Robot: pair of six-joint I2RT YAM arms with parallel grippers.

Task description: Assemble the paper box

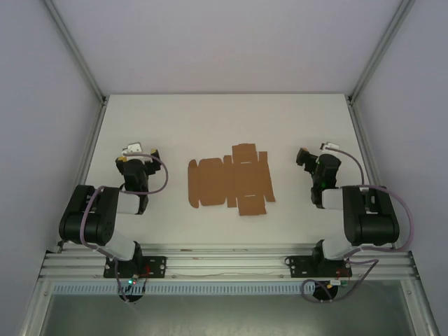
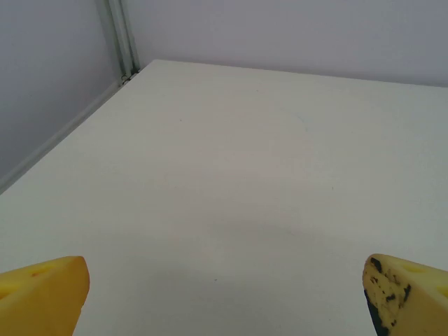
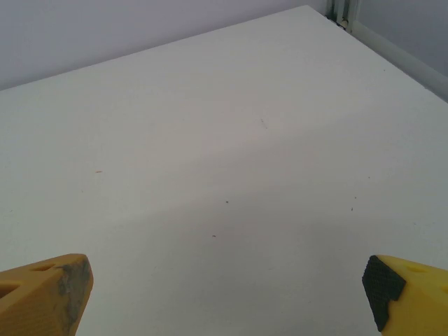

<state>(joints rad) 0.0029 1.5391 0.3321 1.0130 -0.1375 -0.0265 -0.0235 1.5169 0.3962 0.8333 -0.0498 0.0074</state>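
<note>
**Top external.** Item: paper box [image 1: 229,183], a flat die-cut brown sheet, unfolded, lying mid-table [image 1: 210,119]. Its flaps [image 1: 244,150] project at 12 and 6 o'clock. At its 9 o'clock is the left gripper [image 1: 142,155] and at its 3 o'clock the right gripper [image 1: 310,158], both well apart from it.
Handling, judged: light, thin, bends at the creases, likely to slide on the smooth top. Best taken at a flap edge, with the other arm pinning a panel.

**Left wrist.** Yellow fingertips [image 2: 42,297] spread wide, nothing between them.

**Right wrist.** Fingertips [image 3: 42,297] likewise wide apart, holding nothing.
</note>
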